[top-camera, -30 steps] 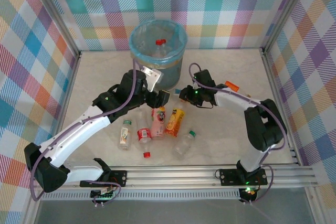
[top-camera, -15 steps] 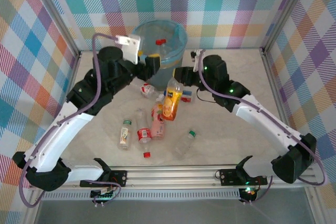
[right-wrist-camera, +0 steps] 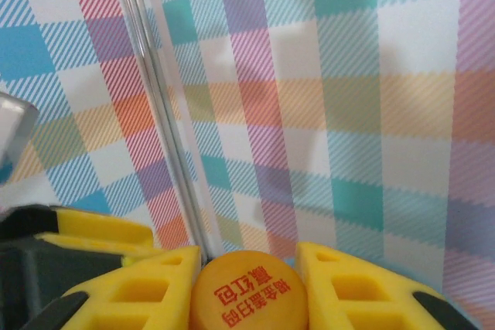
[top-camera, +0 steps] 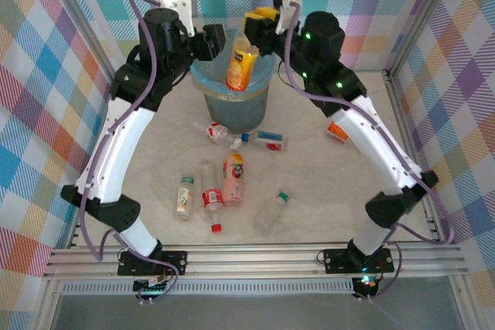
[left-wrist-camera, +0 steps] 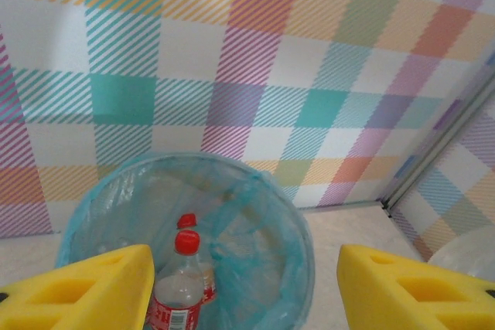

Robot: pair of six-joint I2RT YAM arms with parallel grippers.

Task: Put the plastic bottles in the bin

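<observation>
Partway, right gripper (top-camera: 249,35) pinched a yellow-orange plastic bottle (top-camera: 241,69) above the blue-lined mesh bin (top-camera: 232,110); left gripper (left-wrist-camera: 246,284) gaped empty; several loose bottles (top-camera: 272,211) lay unbinned.

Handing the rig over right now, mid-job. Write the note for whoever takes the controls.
Grippers: the left end effector is open and empty, raised by the bin. The right end effector is shut on the yellow-orange bottle, hanging over the bin.
Done: two red-capped bottles lie in the bin.
Left: release this one, then fetch the pink bottle and several others on the table, two of them by the bin's base.
</observation>
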